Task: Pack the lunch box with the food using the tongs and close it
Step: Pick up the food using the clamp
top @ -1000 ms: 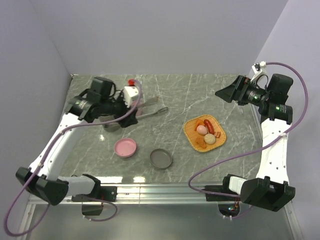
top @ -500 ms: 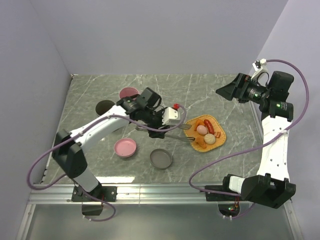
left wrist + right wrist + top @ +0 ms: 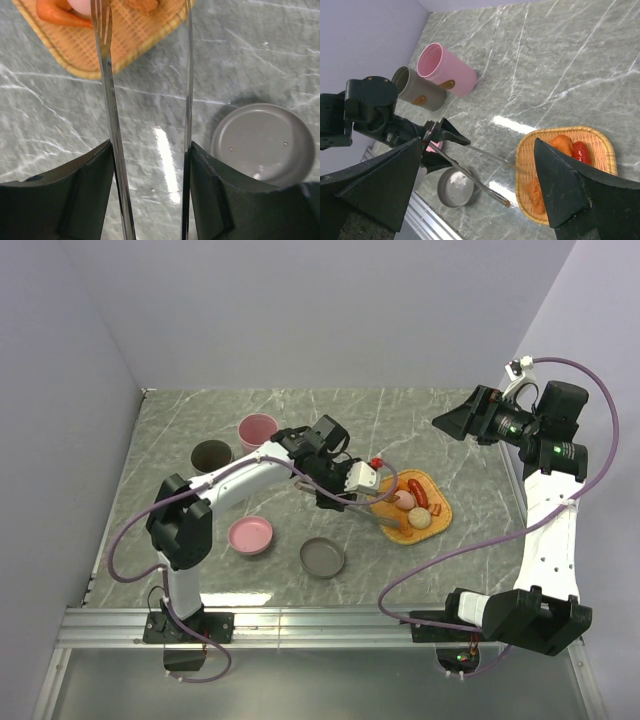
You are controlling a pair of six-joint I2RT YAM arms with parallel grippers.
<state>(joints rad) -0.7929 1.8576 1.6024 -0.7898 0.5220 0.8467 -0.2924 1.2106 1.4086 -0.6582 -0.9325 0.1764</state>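
My left gripper (image 3: 360, 483) (image 3: 150, 150) is part open, holding the silver tongs (image 3: 385, 512) (image 3: 106, 95), one arm against each finger, the arms standing apart. One forked tip lies over the orange woven tray (image 3: 447, 510) (image 3: 120, 45) beside an orange piece of the food (image 3: 55, 12). The other tip reaches past the tray's near edge. The food (image 3: 410, 508) on the tray is a pinkish ball, a pale ball, a red strip and orange chunks. The lunch box shows as a pink cup (image 3: 258, 428) and a dark cup (image 3: 211, 454). My right gripper (image 3: 455, 425) (image 3: 478, 142) hangs open, high at the back right.
A pink lid (image 3: 250, 535) and a grey lid (image 3: 322, 557) (image 3: 262, 145) lie on the marble table near the front, left of the tray. The walls close in at the back and on both sides.
My left arm has swung from the back left across to the tray, carrying the tongs. The two cups it covered now show. The right arm has held still.
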